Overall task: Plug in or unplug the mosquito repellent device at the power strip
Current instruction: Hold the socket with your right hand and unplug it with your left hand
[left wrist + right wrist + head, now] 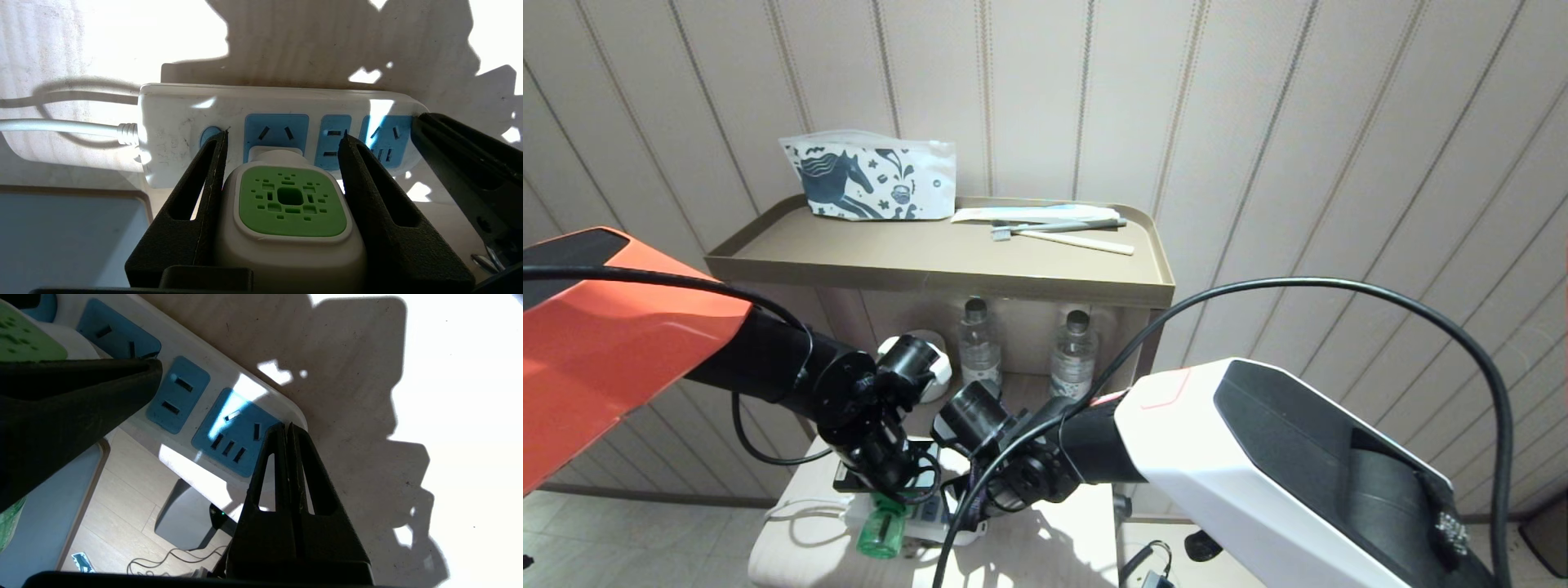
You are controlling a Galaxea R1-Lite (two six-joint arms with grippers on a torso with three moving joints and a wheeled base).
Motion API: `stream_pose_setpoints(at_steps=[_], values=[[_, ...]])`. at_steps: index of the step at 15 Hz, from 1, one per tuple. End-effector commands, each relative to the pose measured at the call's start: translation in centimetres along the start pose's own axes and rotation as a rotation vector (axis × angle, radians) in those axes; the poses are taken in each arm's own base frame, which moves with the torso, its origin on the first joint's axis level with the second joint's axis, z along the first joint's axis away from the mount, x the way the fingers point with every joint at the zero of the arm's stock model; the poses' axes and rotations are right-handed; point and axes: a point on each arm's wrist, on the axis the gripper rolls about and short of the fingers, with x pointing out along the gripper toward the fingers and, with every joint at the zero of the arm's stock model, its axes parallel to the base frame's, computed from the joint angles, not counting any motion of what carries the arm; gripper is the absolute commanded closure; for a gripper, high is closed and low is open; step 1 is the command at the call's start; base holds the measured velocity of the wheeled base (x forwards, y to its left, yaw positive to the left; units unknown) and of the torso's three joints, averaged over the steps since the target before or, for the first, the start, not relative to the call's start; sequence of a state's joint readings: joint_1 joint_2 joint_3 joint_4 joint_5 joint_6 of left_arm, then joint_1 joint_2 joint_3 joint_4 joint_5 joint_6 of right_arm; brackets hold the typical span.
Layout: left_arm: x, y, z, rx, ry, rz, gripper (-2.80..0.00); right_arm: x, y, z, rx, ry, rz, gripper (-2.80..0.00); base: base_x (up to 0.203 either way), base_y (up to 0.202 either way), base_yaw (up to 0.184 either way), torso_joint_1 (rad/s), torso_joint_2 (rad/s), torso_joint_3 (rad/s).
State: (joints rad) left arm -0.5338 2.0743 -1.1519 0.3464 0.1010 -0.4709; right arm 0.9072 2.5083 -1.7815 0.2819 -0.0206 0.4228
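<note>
The left hand (282,151) grips the device (291,212), whose plug sits at the strip's (171,122) first socket on the surface (367,355). The right hand (288,428), clenched empty, pins the strip's end. Whether the plug is seated or leaving is unclear.

Before me stands a low, pale bench (1045,547), sunlit in patches and crossed by shadows. The power strip (931,523) lies directly on it, close to its left edge, and the strip's white cord (61,126) runs off one end and loops over the bench top toward that edge. Just beside the strip, on the side toward the wall, the bench top is bare. Behind the bench a brown shelf unit (931,273) carries a patterned pouch (874,180) at its back left corner and toothbrushes (1054,227) near the back right; two clear water bottles (980,343) stand on its lower level.
</note>
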Motion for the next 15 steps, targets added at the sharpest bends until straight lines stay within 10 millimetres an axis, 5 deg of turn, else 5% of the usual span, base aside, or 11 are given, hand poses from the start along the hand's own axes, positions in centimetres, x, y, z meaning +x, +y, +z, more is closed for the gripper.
stream_pose_setpoints(at_steps=[1, 7, 15], values=[[0.4, 0.1, -0.3, -0.001, 0.018, 0.008, 0.0, 0.2, 0.0, -0.1, 0.001, 0.006, -0.003, 0.0, 0.0, 0.0, 0.0, 0.0, 0.0, 0.0], [1.7, -0.6, -1.3, 0.039, 0.064, 0.029, 0.0, 0.0, 0.2, 0.0, 0.003, -0.001, 0.004, 0.0, 0.0, 0.0, 0.0, 0.0, 0.0, 0.0], [3.4, -3.1, -1.5, 0.134, -0.087, 0.117, 0.0, 0.1, 0.2, -0.2, 0.004, 0.004, 0.004, 0.0, 0.0, 0.0, 0.0, 0.0, 0.0, 0.0]])
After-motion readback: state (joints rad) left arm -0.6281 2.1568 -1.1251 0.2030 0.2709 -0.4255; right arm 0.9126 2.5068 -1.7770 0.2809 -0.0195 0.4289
